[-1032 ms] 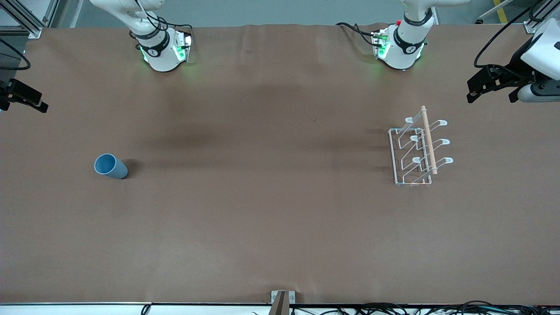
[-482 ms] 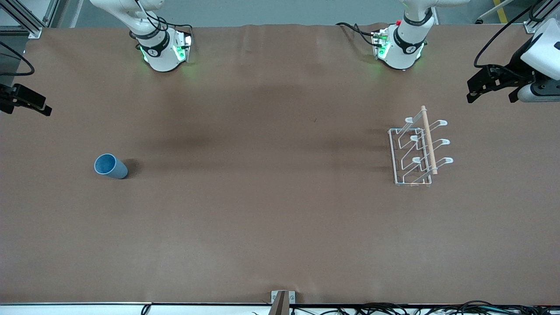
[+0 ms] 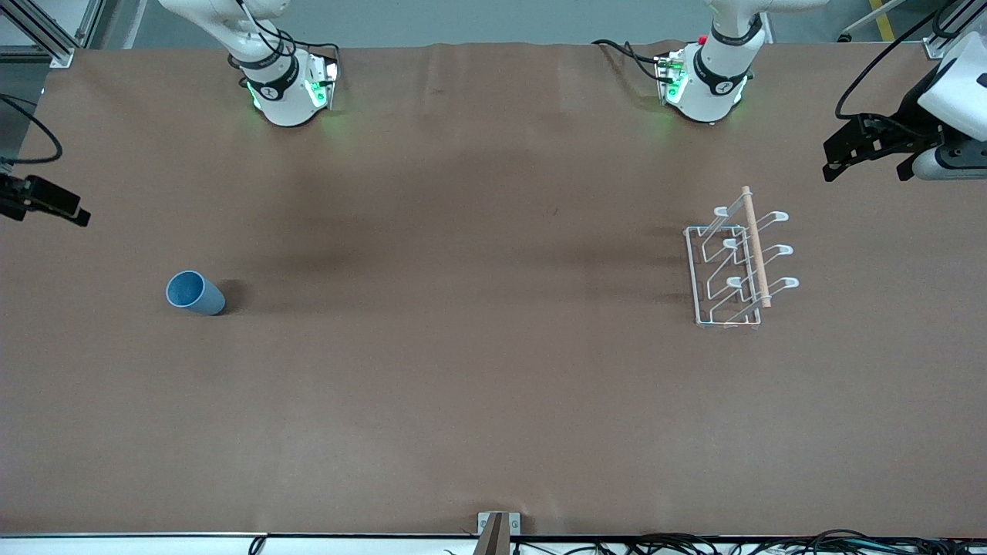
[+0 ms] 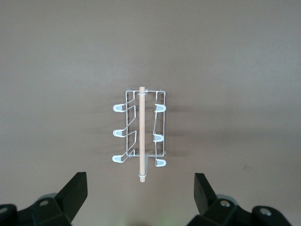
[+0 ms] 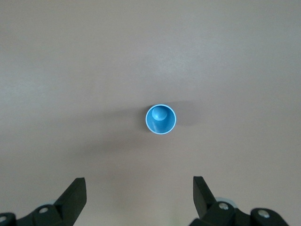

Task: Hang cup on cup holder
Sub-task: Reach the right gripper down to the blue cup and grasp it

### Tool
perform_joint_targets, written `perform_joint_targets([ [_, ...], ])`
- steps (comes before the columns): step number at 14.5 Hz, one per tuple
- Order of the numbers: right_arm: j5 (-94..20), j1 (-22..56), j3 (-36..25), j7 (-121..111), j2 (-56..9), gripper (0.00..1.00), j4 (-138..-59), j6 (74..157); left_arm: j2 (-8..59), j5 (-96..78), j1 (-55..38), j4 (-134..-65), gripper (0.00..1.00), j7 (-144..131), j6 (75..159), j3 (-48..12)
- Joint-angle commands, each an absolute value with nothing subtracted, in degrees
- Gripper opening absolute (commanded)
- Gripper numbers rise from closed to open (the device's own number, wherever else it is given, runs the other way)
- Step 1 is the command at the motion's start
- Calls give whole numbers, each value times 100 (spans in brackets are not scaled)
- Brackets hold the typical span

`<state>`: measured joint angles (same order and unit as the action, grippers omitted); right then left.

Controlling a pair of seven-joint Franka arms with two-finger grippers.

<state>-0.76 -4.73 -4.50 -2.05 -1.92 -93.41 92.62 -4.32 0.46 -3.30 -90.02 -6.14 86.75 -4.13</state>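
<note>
The cup (image 3: 194, 294) stands upright, mouth up, toward the right arm's end of the table, well apart from the rack (image 3: 736, 266). Both the right gripper (image 5: 139, 200) and left gripper (image 4: 140, 197) hang high, fingers apart. An off-centre descent could tip the cup.

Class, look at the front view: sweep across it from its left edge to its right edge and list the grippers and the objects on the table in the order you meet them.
right gripper → cup → cup holder → left gripper
</note>
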Motion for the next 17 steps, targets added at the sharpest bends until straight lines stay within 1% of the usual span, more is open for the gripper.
perform_joint_targets([
  [1,-70,-571,-413,-264,-412,100,-9589,9675,-369,70,-316,-8859,100,-527,8640,-422],
  [5,-62,-852,-413,-290,-1255,100,-9676,9992,-360,62,-316,-8859,100,-536,8640,-422],
  [6,-62,-870,-413,-307,-1361,100,-9816,10254,-360,70,-316,-8859,100,-536,8640,-422],
  [9,-88,-1081,-404,-711,-1669,100,-10597,11528,-360,70,-316,-8859,100,-536,8640,-422],
  [10,-88,-1090,-404,-729,-1766,100,-10748,11731,-360,70,-316,-8859,100,-527,8640,-413],
  [14,-114,-1125,-396,-782,-2222,100,-10837,12022,-343,70,-316,-8859,100,-527,8640,-422],
  [17,-132,-1292,-369,-1072,-2443,97,-10968,12111,-334,44,-316,-8859,100,-519,8640,-422],
])
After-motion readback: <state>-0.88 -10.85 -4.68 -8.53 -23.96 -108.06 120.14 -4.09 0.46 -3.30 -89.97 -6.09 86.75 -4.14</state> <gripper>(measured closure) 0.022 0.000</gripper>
